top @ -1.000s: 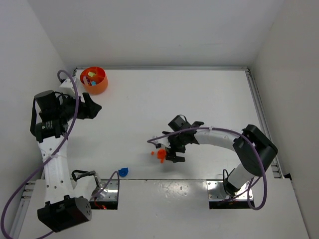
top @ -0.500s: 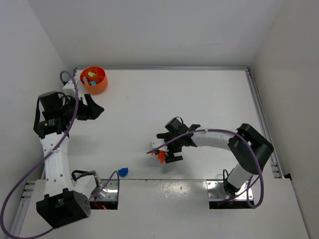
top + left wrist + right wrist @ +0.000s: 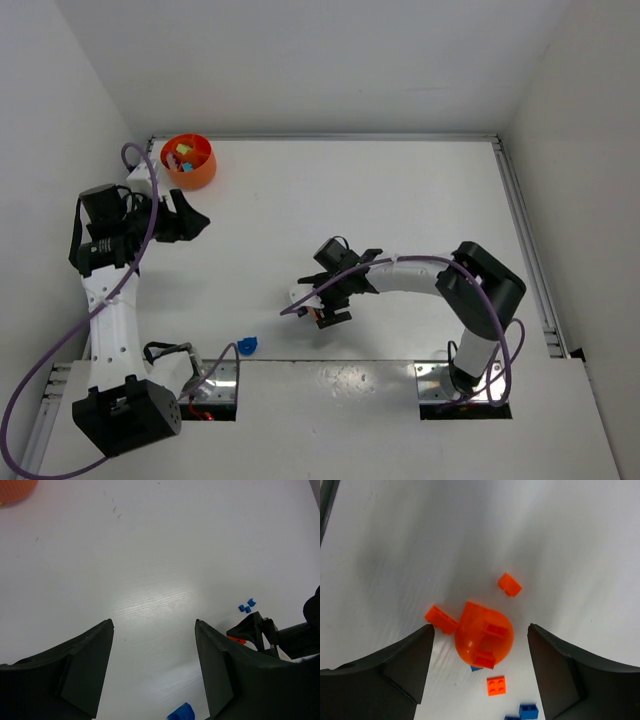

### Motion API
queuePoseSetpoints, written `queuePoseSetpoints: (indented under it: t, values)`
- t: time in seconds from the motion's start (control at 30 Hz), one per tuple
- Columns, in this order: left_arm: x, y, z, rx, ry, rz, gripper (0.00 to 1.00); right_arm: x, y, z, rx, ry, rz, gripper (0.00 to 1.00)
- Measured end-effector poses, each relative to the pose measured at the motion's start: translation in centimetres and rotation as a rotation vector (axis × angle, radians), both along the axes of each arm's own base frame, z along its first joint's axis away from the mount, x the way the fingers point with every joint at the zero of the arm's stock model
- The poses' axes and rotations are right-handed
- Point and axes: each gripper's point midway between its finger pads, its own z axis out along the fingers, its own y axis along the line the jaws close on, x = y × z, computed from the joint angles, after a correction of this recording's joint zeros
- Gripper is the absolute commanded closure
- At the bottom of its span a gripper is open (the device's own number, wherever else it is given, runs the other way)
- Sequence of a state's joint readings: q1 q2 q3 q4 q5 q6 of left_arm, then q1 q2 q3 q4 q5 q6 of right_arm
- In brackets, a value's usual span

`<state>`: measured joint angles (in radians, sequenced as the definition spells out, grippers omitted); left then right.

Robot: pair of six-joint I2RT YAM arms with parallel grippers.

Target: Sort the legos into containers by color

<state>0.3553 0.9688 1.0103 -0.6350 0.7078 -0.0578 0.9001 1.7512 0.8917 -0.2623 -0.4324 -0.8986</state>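
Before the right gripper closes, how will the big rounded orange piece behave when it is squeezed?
The rounded orange piece looks like hard, smooth plastic, so it is probably stiff and light. Its curved sides may slip out of the right gripper, whose jaws stand open around it. An orange brick seems to touch its left side and would likely be nudged.

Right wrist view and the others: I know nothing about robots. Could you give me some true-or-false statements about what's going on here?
The right gripper is open, with the rounded orange piece lying between its fingers. True.
The left gripper holds a blue brick. False: it is open and empty.
The orange bowl stands near the far left corner of the table. True.
Only orange pieces lie near the right gripper. False: blue pieces lie there too.
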Motion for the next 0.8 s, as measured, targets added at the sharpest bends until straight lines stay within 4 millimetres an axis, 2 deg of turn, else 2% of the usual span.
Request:
queuePoseSetpoints:
  t: [0.17,0.37,0.5,0.63,0.8]
  values:
    - [0.0,0.0,0.0,0.0,0.001,0.0,0.28,0.0,0.9,-0.2,-0.001,0.029,0.014,0.4]
    - [0.1,0.0,-0.3,-0.006,0.011,-0.003,0.28,-0.5,0.9,-0.5,-0.02,0.069,0.021,0.51]
    - [0.2,0.0,-0.5,-0.009,0.018,-0.003,0.28,-0.7,0.6,-0.6,-0.025,0.089,0.019,0.64]
    - [0.2,-0.1,-0.8,-0.015,0.023,-0.009,0.28,-1.0,0.5,-0.6,-0.029,0.106,0.01,0.69]
    - [-0.2,-0.4,-1.7,-0.033,0.045,-0.018,0.28,-0.9,0.6,-0.5,-0.035,0.128,-0.035,0.72]
